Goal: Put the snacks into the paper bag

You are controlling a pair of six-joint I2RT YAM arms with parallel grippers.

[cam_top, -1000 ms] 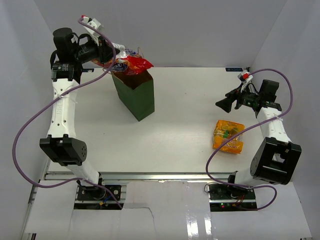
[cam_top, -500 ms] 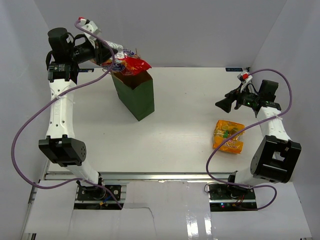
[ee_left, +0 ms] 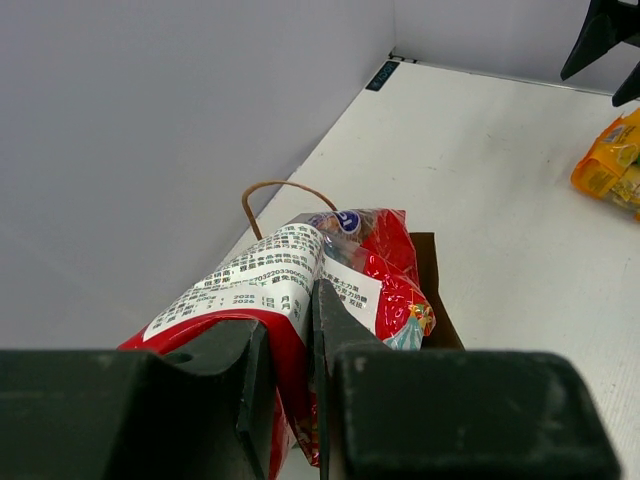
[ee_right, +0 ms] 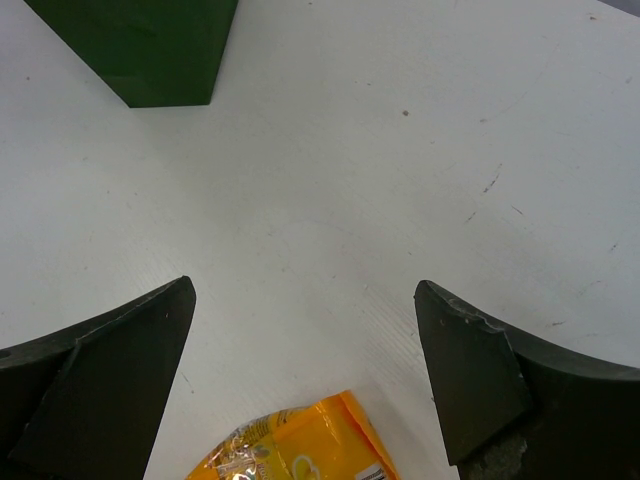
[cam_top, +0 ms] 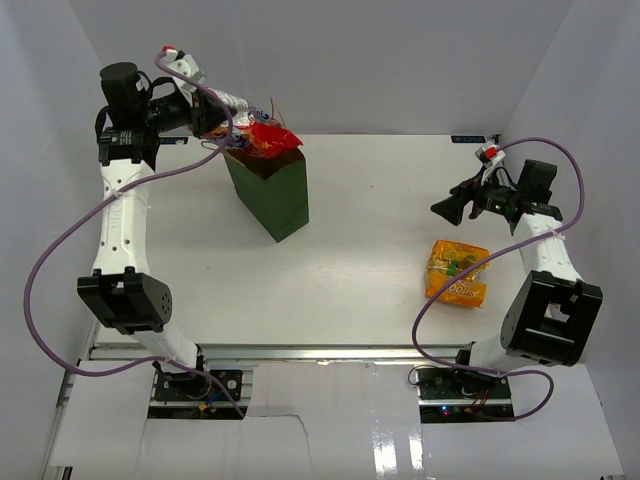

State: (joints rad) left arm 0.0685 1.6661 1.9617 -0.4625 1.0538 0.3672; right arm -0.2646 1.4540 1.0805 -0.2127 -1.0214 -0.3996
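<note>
- Top external view: a tall dark green paper bag (cam_top: 270, 195) stands upright on the white table (cam_top: 370, 290), left of centre, with its mouth open upward.
- A large crinkly red snack bag (cam_top: 270, 136) lies across the mouth of the paper bag, partly above the rim. How deep it sits cannot be told.
- Left gripper (ee_left: 312, 305) is clenched on the near edge of the red snack bag. Its 2 dark fingers (ee_left: 420, 410) pinch the foil beside a white printed label.
- 1 thin brown string handle (ee_left: 283, 183) arches up behind the red snack bag.
- Right gripper (cam_top: 447, 207) hovers above the table at the right, jaws spread wide, grasping nothing.
- A large orange snack bag (cam_top: 458, 272) lies flat on the table near the right gripper, well apart from the paper bag.
</note>
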